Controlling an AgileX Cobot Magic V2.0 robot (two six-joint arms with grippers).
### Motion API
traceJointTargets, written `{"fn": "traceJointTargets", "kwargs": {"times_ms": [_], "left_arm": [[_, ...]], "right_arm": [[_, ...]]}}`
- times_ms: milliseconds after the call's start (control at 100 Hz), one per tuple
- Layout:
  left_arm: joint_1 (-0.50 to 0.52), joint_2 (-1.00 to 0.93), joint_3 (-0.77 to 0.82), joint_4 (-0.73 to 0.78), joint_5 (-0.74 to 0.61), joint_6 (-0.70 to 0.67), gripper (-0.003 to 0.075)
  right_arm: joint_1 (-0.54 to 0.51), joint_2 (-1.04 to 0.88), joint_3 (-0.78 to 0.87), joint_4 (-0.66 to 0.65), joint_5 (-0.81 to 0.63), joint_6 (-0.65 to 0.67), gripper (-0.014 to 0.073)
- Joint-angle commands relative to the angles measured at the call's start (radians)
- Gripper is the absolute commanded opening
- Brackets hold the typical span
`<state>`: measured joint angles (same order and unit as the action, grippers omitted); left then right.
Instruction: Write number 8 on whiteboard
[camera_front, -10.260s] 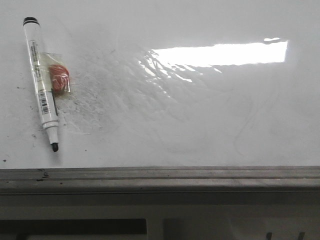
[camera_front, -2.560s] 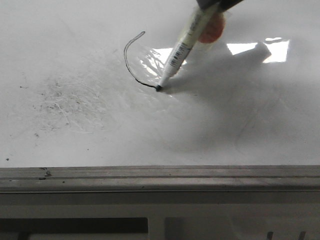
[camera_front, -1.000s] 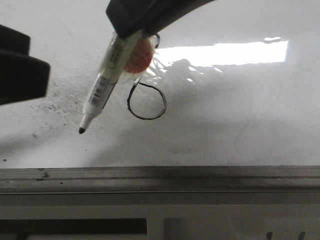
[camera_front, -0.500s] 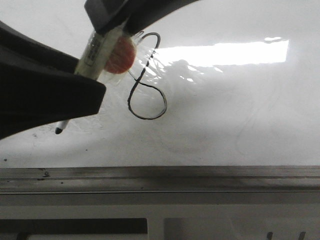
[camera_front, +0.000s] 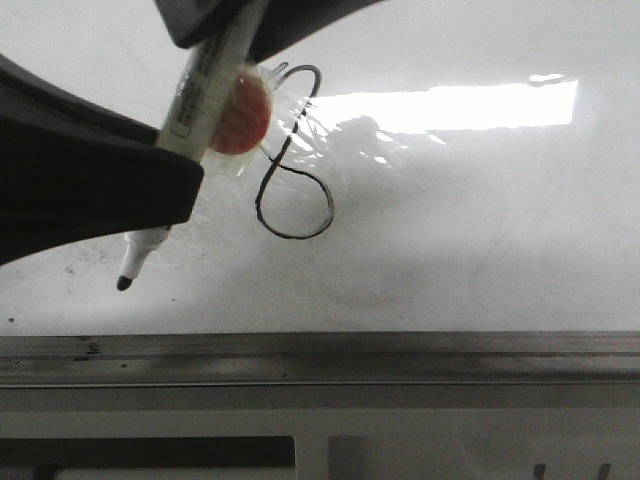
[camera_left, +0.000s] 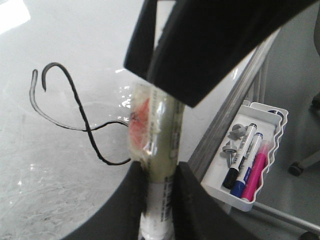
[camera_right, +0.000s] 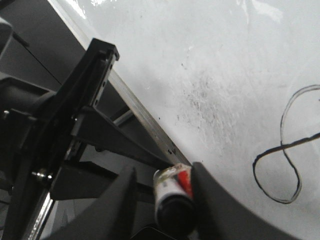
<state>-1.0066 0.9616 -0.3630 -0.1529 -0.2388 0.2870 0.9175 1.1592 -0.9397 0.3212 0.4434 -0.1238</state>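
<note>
Front view: the whiteboard fills the scene, glossy white with a bright glare band and a grey metal rail along its near edge. The number 8 is drawn in thin black line left of the board's centre, its rounder lower loop fully visible, its narrow upper loop partly hidden behind the marker. The marker hangs tilted above the board, its black tip pointing down toward the rail, left of the 8 and clear of its line; an orange-red piece under clear tape is stuck to the barrel. The right gripper pinches the marker at its capped upper end, fingers pressed against the barrel on both sides. The left gripper also has a finger on each side of the barrel, lower down, close against it. Left wrist view: the 8 lies on the board beside the held marker, and a white tray hung beyond the rail holds spare markers in black, blue and pink. Right wrist view: grey scratchy residue marks the board beside the 8.
</note>
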Motion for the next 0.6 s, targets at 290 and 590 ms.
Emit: {"fn": "traceJointTargets", "kwargs": {"times_ms": [290, 590], "left_arm": [[0.115, -0.032, -0.032, -0.681, -0.025, -0.015, -0.0020], [0.193, -0.013, -0.032, -0.728, 0.026, -0.015, -0.0020]], "right_arm": [[-0.006, -0.018, -0.030, 0.014, -0.046, 0.001, 0.0362], [-0.006, -0.018, -0.030, 0.015, -0.035, 0.001, 0.0362]]}}
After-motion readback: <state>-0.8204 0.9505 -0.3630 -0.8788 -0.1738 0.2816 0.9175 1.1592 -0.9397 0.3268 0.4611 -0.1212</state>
